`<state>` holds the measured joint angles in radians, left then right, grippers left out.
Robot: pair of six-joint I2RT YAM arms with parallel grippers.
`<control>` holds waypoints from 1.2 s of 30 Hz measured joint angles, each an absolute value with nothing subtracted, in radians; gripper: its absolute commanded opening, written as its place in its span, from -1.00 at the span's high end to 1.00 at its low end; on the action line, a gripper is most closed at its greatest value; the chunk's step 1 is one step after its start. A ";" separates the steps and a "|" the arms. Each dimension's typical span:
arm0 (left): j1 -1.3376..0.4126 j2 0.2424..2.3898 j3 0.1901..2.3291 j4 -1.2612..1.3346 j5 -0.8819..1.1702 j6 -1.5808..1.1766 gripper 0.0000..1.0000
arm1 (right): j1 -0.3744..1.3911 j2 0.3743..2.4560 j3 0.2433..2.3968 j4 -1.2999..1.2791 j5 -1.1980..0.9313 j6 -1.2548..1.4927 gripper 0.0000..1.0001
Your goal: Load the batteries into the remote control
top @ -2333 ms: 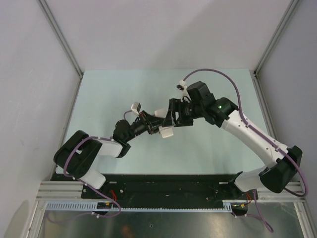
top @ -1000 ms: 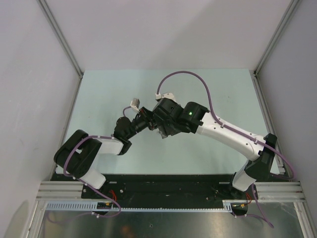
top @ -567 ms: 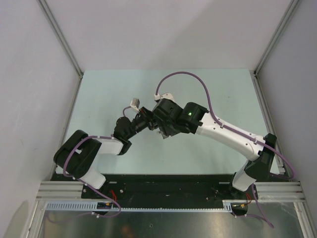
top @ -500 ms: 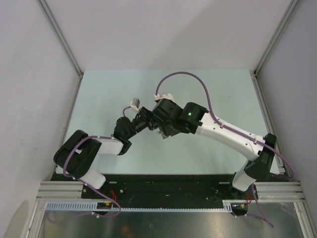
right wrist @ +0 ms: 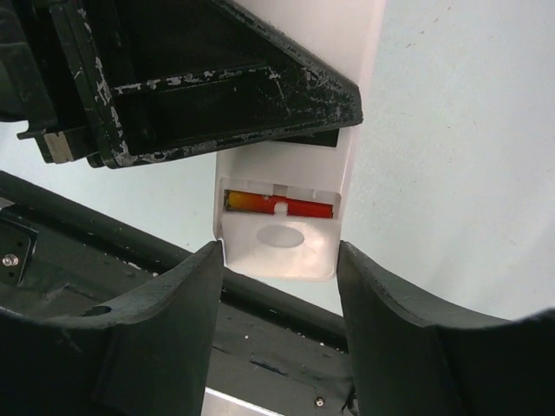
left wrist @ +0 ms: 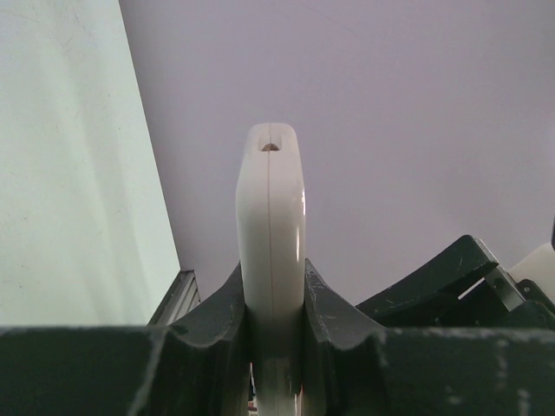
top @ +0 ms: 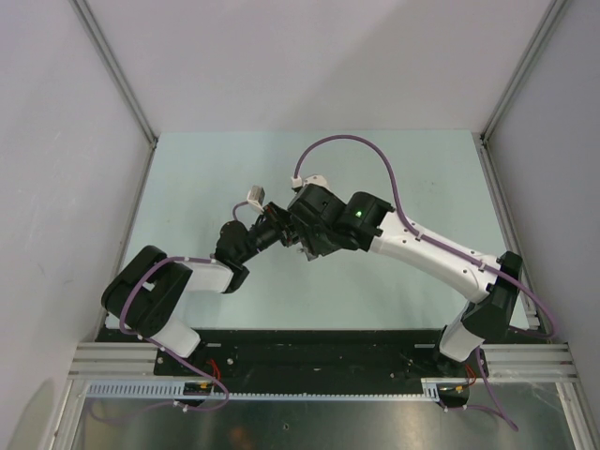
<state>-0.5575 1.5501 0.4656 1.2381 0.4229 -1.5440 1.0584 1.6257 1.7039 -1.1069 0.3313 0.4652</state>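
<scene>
The left gripper (left wrist: 270,290) clamped the remote (left wrist: 270,208) edge-on; the right gripper (right wrist: 279,253) straddled its open end, battery (right wrist: 299,208) lying crosswise just above; squeezing or merely flanking, I could not tell

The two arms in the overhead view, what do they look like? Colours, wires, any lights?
Both the left arm and right arm mix white shells with chunky black joints. A purple cable loops along each, and a small green light glows on the right one. The fingers are black plastic, scuffed with pale scratches.
</scene>
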 measured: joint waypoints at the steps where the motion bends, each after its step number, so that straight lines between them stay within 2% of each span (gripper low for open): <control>1: -0.558 1.550 0.466 1.238 0.423 -1.545 1.00 | 1.056 1.626 1.704 -1.103 0.329 0.464 -0.13; 10: -0.556 1.551 0.466 1.235 0.427 -1.548 1.00 | 1.050 1.626 1.704 -1.094 0.315 0.450 0.01; 36: -0.556 1.592 0.479 1.234 0.449 -1.563 1.00 | 1.042 1.649 1.719 -1.082 0.286 0.436 0.00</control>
<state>-0.5560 1.5921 0.4793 1.2339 0.4488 -1.5631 1.0416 1.6493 1.7191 -1.0821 0.2863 0.4358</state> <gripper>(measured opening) 0.261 0.535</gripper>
